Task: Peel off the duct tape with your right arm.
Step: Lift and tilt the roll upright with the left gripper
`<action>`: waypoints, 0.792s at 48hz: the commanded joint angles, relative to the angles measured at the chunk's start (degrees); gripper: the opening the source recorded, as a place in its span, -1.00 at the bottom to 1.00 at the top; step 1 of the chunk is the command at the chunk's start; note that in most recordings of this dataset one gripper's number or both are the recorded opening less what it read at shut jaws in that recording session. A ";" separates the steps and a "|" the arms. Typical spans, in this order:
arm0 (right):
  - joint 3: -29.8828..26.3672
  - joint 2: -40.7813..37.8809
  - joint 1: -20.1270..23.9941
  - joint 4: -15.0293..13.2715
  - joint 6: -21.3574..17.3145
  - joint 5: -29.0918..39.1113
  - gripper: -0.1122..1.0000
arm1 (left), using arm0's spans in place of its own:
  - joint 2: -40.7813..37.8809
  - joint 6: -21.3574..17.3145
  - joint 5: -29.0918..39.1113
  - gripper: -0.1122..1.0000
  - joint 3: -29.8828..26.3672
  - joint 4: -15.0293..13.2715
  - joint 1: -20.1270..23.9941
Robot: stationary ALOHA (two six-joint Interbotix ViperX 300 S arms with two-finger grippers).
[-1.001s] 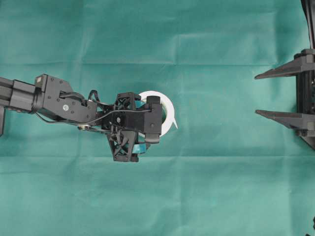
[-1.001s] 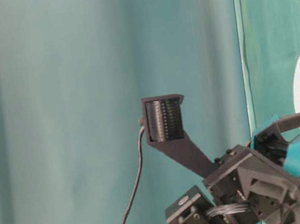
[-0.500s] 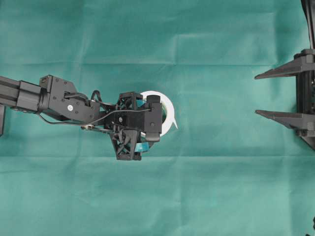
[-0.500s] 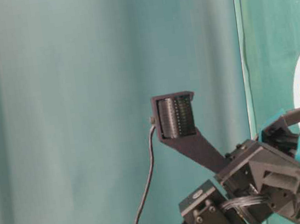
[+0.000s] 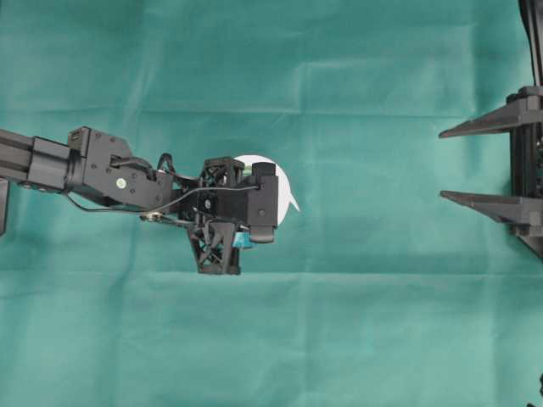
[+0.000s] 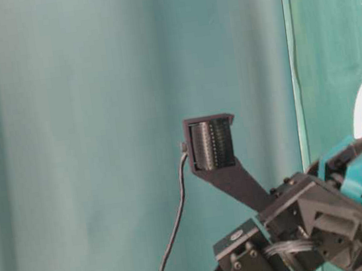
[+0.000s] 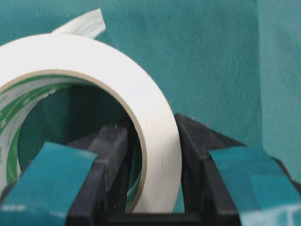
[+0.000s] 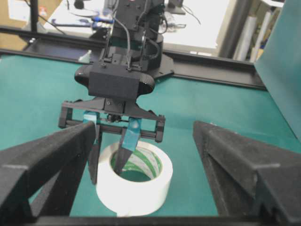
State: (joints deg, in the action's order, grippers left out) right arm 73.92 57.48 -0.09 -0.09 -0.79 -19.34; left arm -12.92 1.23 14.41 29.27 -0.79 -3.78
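The duct tape (image 8: 134, 181) lies flat on the green-draped surface (image 5: 382, 322), near the middle and somewhat toward the left arm's side, its white roll showing a green-striped core and a short loose strip end (image 5: 293, 203) pointing toward the right arm. The left end effector (image 7: 157, 188) reaches down over the near part of the ring with one finger (image 7: 113, 165) inside the core and the other outside, so the two teal-padded fingers pinch the roll's wall between them; judging by this, the left arm is there to anchor the roll so that it will not slide or lift when the strip is pulled. That arm stretches low and nearly level across the surface from the left edge of the overhead view, wrist tipped down at the roll. The right end effector (image 5: 484, 165) waits well apart at the right edge, its two long pointed fingers spread wide, empty, and aimed at the tape. The strip end is free and unobstructed, which should suit an approach from that side.
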 commanded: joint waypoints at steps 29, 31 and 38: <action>-0.88 -0.35 -0.09 0.00 0.00 -0.62 0.33 | 16.61 -5.01 16.00 -0.40 -9.40 0.35 -0.53; -0.88 -0.35 -0.09 -0.09 0.00 -0.53 0.33 | 16.79 -5.71 17.75 -0.40 -10.37 0.35 -0.53; -0.97 -0.35 -0.09 -0.09 0.00 -0.44 0.33 | 16.79 -7.56 22.24 -0.40 -13.89 0.44 -0.44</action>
State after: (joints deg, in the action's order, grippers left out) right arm 74.09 57.39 -0.09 -0.09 -0.70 -19.51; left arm 1.67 -5.71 35.16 18.72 -0.62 -4.13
